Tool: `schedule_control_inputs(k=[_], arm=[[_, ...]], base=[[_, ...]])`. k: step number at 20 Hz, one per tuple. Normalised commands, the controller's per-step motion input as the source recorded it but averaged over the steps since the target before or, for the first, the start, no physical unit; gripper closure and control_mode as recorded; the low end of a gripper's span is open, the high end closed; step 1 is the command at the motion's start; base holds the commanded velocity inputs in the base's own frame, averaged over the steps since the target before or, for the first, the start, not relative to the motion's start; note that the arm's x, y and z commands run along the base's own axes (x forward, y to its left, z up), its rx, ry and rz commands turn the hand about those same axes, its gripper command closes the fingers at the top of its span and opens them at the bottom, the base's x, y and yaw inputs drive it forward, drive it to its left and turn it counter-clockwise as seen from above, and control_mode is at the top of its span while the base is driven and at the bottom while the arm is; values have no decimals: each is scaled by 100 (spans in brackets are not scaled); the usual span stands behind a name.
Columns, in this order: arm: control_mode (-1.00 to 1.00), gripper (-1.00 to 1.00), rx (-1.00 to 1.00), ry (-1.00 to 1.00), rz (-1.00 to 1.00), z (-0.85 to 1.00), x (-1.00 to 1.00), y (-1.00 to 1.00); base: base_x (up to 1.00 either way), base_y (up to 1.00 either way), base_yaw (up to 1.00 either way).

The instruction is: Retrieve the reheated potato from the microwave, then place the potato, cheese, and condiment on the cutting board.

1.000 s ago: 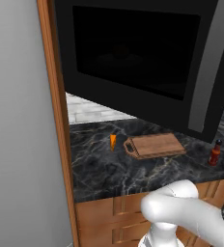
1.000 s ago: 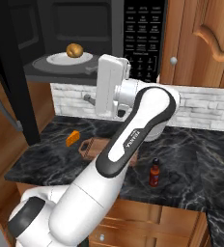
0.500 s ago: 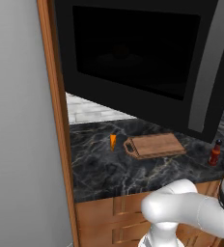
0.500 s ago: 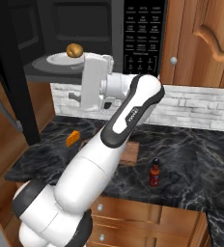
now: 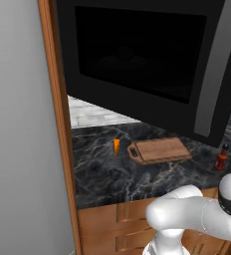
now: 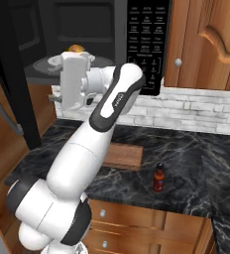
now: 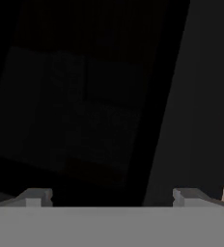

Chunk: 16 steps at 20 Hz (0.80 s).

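Potato (image 6: 76, 48) sits at the upper left of the right base view, on a pale plate (image 6: 55, 61) inside the open microwave (image 6: 87, 30). I judge it firm, roundish, light, skin a bit slick, so it could roll between flat fingers; I'd pinch across its middle, not the ends, and not scrape the plate.

End effector (image 7: 112, 197) has its fingers spread wide and nothing between them. In the hand view both tips poke up at the bottom, facing dark panels, I can't tell which surface. In the right base view the hand is at the cavity mouth, in front of the plate, just below the potato.

Room: the cavity is a low slot with roof above and floor ledge below, so I'd go in level. The microwave door (image 5: 137, 55) hangs open across the top of the left base view, its grey handle at the right side, above the worktop (image 5: 102, 174); that edge is the thing to clear when coming out.

Cutting board (image 5: 160, 149) lies mid-frame in the left base view, bare on top. Cheese (image 5: 116, 145) is just beside its handle end, apart from it. Condiment (image 5: 221, 157) stands well apart at the right edge; tall, slim, I'd expect it to tip easily.
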Motion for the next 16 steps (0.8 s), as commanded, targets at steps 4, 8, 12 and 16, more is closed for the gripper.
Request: schedule_control_inputs(k=[4, 8, 12, 16], arm=[[-100, -100, 0, -18, 6, 19, -92, 41], [-100, -100, 0, -16, 0, 17, -87, 43], [-100, -100, 1, -12, 0, 14, -73, 41], [-100, -100, 1, -9, 0, 9, -69, 44]], base=[[0, 0, 0], [0, 0, 0], [0, 0, 0], [0, 0, 0]])
